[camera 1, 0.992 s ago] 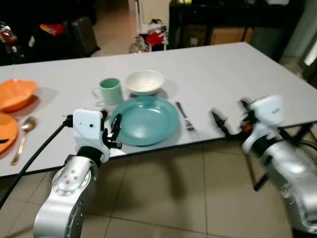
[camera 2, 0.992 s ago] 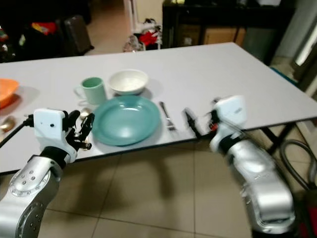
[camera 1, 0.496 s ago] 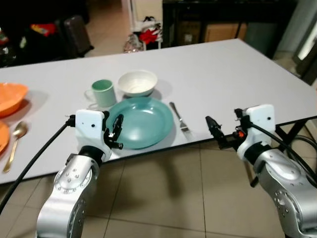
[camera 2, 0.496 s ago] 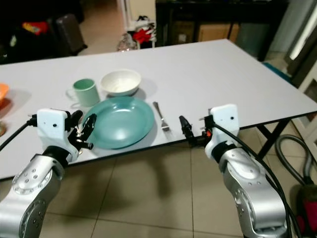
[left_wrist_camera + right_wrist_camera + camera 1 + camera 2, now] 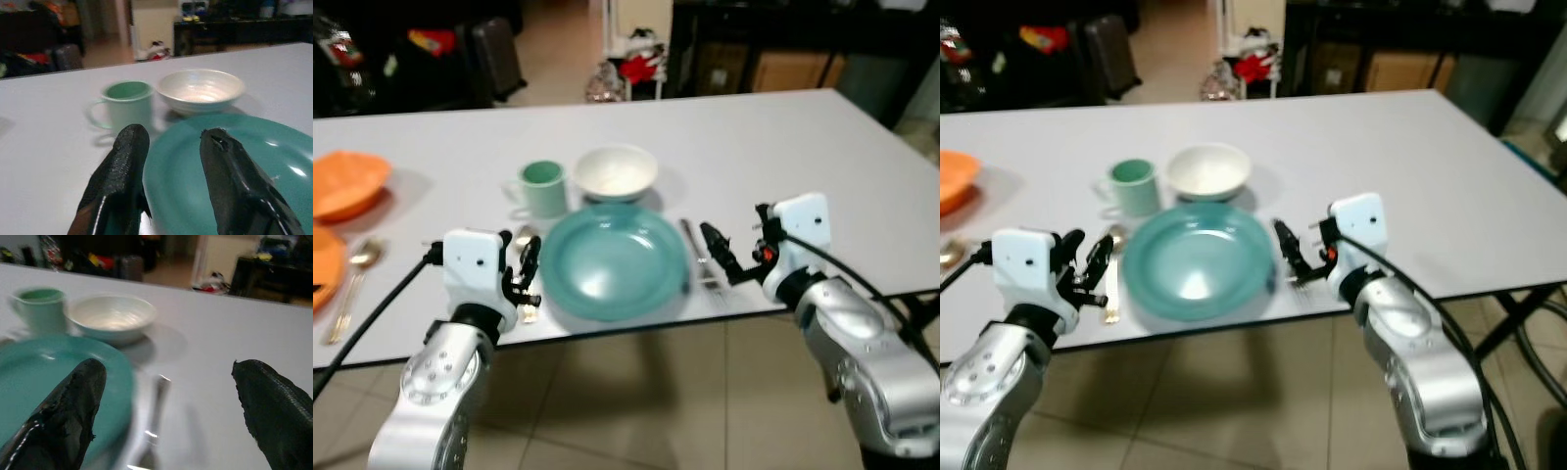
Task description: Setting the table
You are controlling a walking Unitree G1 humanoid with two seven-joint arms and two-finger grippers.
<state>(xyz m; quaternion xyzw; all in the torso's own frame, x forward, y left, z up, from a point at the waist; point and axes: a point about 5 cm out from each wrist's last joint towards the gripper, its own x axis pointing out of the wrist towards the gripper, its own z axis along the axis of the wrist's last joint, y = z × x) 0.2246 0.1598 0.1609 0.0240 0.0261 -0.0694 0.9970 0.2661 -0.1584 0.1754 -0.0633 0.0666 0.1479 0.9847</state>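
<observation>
The plate [image 5: 617, 261] lies at the near edge of the tabletop [image 5: 783, 147], fork [image 5: 702, 263] just right, spoon [image 5: 525, 272] just left, cup [image 5: 544, 186] and bowl [image 5: 616, 172] behind. The right gripper [image 5: 718, 259] hovers over the fork, jaws open and empty; the left gripper [image 5: 528, 279] over the spoon, also open. I think each should lift straight up, so nothing gets pushed. No writing is readable.

A round teal plate [image 5: 615, 262] lies flat near the table's front edge. Behind it stand a pale green mug [image 5: 542, 188] and a white bowl [image 5: 615, 172], side by side. A fork [image 5: 699, 257] lies just right of the plate, a spoon [image 5: 1112, 274] just left
</observation>
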